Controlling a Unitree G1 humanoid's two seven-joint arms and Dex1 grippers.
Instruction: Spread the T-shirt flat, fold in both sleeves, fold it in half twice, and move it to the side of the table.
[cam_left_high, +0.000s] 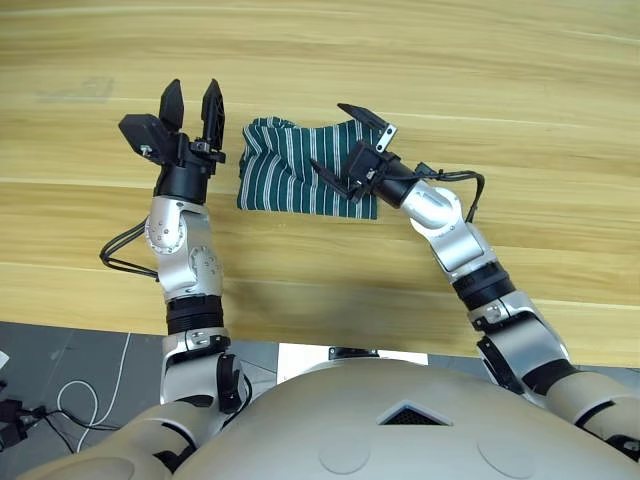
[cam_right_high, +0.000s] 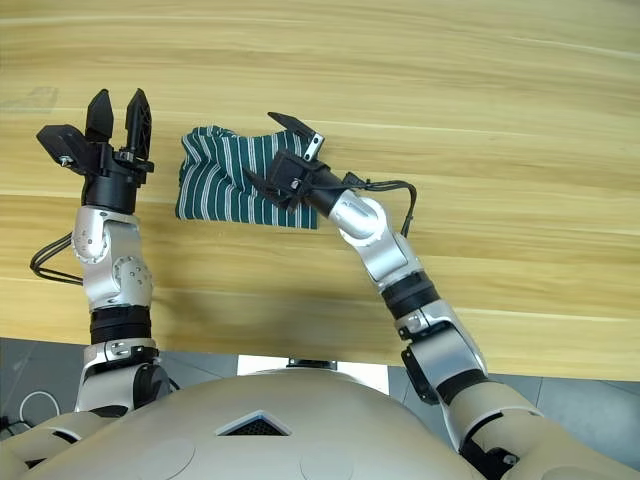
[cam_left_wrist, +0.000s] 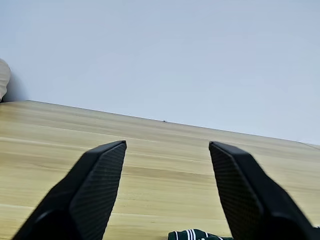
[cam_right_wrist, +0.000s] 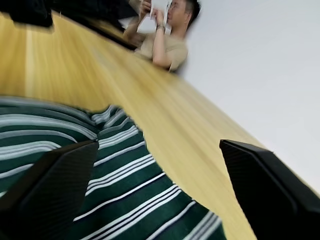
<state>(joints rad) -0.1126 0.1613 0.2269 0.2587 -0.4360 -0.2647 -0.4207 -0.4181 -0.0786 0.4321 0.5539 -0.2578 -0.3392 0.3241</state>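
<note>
The T-shirt (cam_left_high: 290, 168), dark green with thin white stripes, lies folded into a small rectangle on the wooden table (cam_left_high: 470, 70). My right gripper (cam_left_high: 350, 148) is open and hovers over the shirt's right edge, one finger toward the far side and one toward the near side. In the right wrist view its two black fingers (cam_right_wrist: 55, 185) straddle the striped cloth (cam_right_wrist: 60, 130) just below. My left gripper (cam_left_high: 192, 102) is open and empty. It points away from me, a short gap to the left of the shirt. The left wrist view shows a bit of the shirt (cam_left_wrist: 192, 234) at its bottom edge, well below the fingertips (cam_left_wrist: 100, 175).
Bare wood stretches far behind the shirt and to both sides. The table's front edge (cam_left_high: 300, 338) runs close to my body. Cables (cam_left_high: 85, 400) lie on the grey floor at the lower left.
</note>
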